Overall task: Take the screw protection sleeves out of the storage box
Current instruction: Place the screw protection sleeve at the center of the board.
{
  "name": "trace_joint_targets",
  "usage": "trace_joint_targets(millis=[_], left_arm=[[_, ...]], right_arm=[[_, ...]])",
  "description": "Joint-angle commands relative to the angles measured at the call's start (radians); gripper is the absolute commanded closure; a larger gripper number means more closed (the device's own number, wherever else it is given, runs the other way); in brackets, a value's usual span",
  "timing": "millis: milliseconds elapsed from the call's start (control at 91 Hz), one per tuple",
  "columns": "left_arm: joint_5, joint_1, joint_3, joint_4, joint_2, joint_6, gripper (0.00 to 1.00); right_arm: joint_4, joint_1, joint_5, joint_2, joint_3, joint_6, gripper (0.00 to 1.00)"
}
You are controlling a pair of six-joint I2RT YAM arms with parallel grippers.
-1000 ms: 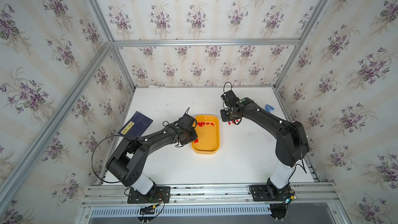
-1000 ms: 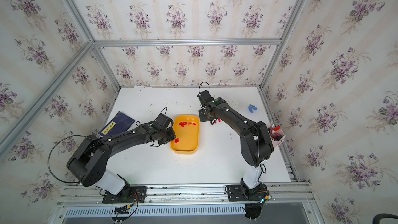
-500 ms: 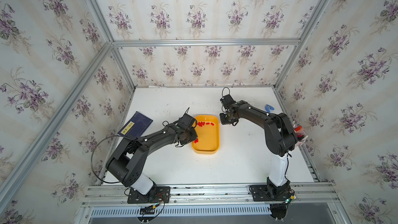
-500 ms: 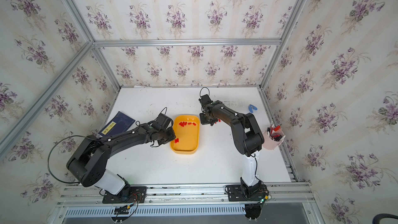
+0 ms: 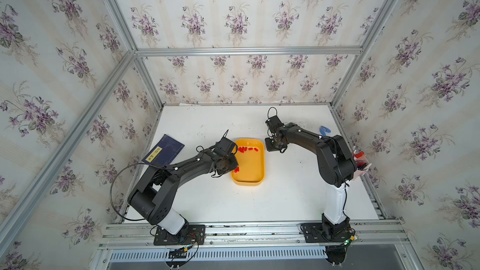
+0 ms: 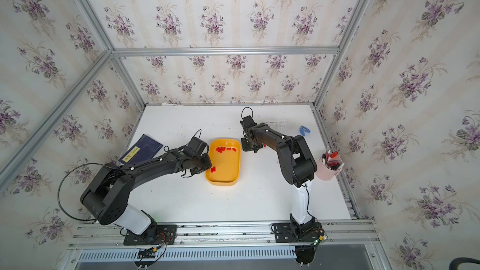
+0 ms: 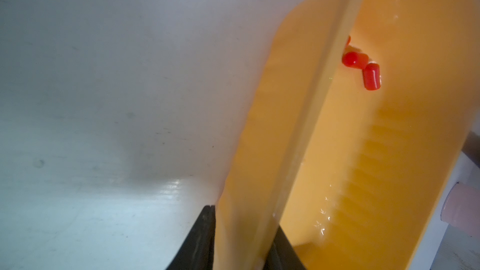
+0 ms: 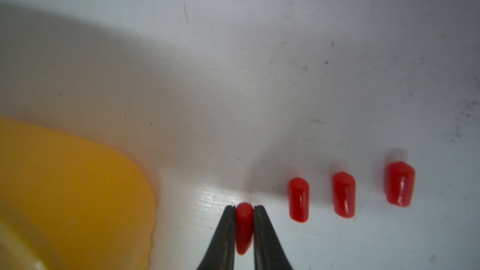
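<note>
The screw protection sleeves (image 5: 244,149), tiny bright red plastic caps, lie mostly in the storage box (image 5: 263,163), a shallow yellow-orange plastic tray at the centre of both top views. There is a cluster at its upper end and two near its left rim. Three other sleeves (image 8: 344,194) lie in a row on the white table (image 5: 207,203), just beside the box's upper right corner.

The left arm (image 5: 181,170) stretches low from the lower left of the frame. The left gripper (image 7: 244,219) is partly open across the left wall of the box, one black finger (image 7: 202,237) outside and one inside. The right arm (image 5: 306,136) rises from the lower right, folds at the elbow and reaches left. The right gripper (image 8: 245,207) points down and pinches a fourth sleeve (image 8: 244,229) next to the row. This sleeve seems to touch the table, but the blur does not let me be sure.

The top views hide both grips under the wrists; only the wrist views show them. In a top view just one sleeve (image 6: 264,145) of the row shows.
</note>
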State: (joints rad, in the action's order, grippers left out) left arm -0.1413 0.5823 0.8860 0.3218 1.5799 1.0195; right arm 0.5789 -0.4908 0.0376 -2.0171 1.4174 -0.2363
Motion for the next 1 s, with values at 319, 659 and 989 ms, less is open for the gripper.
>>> trace_joint_targets(millis=[319,659,989], left_arm=[[0.006,-0.001,0.005,0.000,0.001,-0.015,0.67],[0.006,-0.001,0.008,0.003,0.000,-0.019,0.67],[0.005,-0.002,0.008,0.004,-0.001,-0.024,0.66]], right_arm=[[-0.004,0.008,0.013,-0.008,0.012,0.001,0.75],[0.015,0.011,0.008,0.043,0.030,-0.002,0.74],[0.013,-0.035,-0.109,0.192,0.034,0.026,0.72]])
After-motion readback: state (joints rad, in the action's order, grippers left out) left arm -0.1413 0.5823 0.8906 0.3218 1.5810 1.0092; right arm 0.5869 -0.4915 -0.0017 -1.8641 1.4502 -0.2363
